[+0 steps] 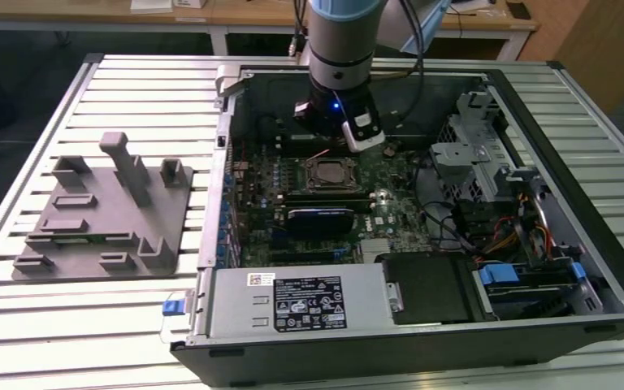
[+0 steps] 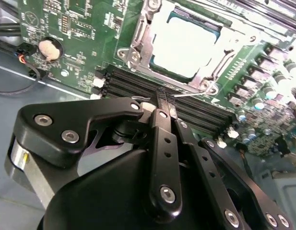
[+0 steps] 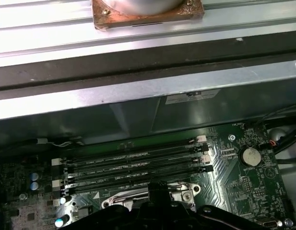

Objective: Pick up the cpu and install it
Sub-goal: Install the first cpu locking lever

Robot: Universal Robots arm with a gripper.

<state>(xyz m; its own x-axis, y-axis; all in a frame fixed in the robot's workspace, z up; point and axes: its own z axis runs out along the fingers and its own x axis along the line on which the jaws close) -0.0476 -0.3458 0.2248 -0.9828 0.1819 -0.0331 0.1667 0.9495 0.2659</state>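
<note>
Now the gripper (image 2: 164, 99), closed tight and empty, hovers just short of the cpu (image 2: 185, 42) lying in its socket (image 2: 138, 48), where level seating matters

We see the cpu (image 2: 185, 44) as a small, flat square chip. Its metal top is pale and silvery and glares almost white under the light. A thin darker rim with a bluish-green tint shows along one edge. It lies face up inside the socket (image 2: 136, 50), level rather than tilted, and its sides run parallel to the socket's metal frame, which closes in around it. In the exterior view the cpu (image 1: 328, 171) reads as a duller grey square at the centre of that same socket.
</note>
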